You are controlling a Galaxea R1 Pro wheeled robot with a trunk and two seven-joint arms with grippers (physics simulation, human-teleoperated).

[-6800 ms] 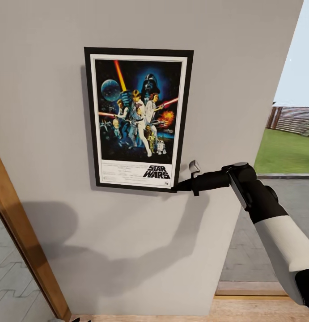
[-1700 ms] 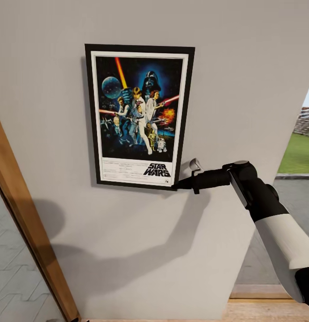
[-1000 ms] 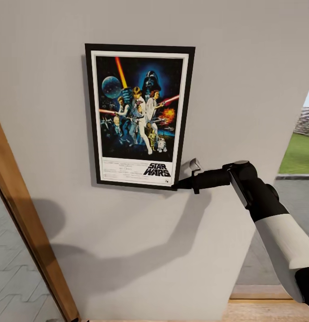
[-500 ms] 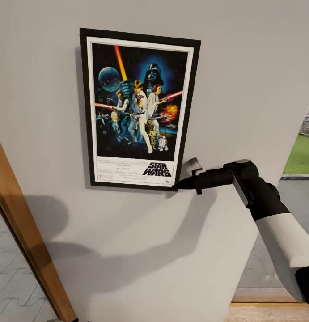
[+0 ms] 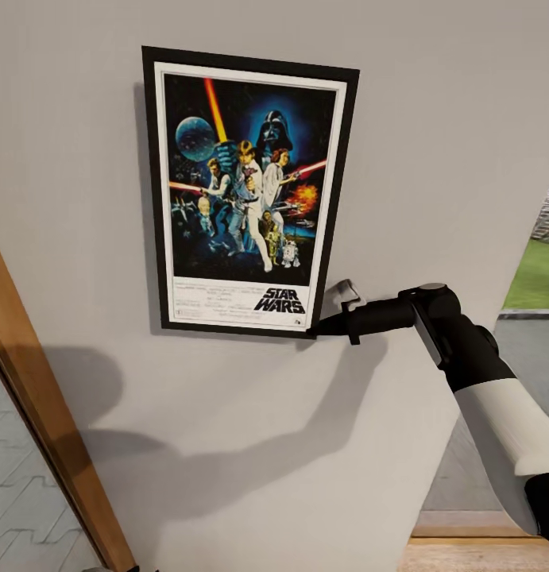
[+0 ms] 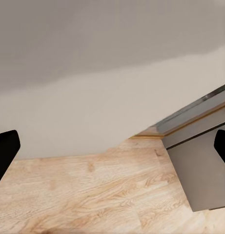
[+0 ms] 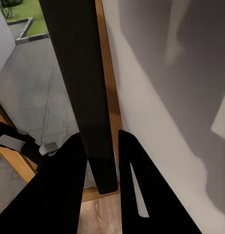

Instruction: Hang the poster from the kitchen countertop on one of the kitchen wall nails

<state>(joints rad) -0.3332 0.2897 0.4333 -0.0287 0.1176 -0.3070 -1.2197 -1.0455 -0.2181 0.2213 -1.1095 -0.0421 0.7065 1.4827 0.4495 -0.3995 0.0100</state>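
A framed poster [image 5: 246,191] stands upright and flat against a plain pale-grey wall [image 5: 433,119], held up at chest height in the head view. The right pincer [image 5: 315,327] is clamped on the poster's lower right corner, its black arm reaching in from the right; in the right wrist view the two dark fingers [image 7: 68,190] sit either side of the frame's black edge, gripping it. The left pincer [image 6: 112,151] hangs low and spread apart with nothing between its tips, pointing at a light wooden floor [image 6: 92,195] and the foot of the wall. No nail can be made out; if one is there, the poster hides it. Judging from this, the pick-up and the carry to the wall are done, and what seems left is to settle the frame onto a nail and let go. The poster shows colourful figures on dark blue, and bold lettering at the bottom reads "STAR WARS". The small print beside it is too fine to read.
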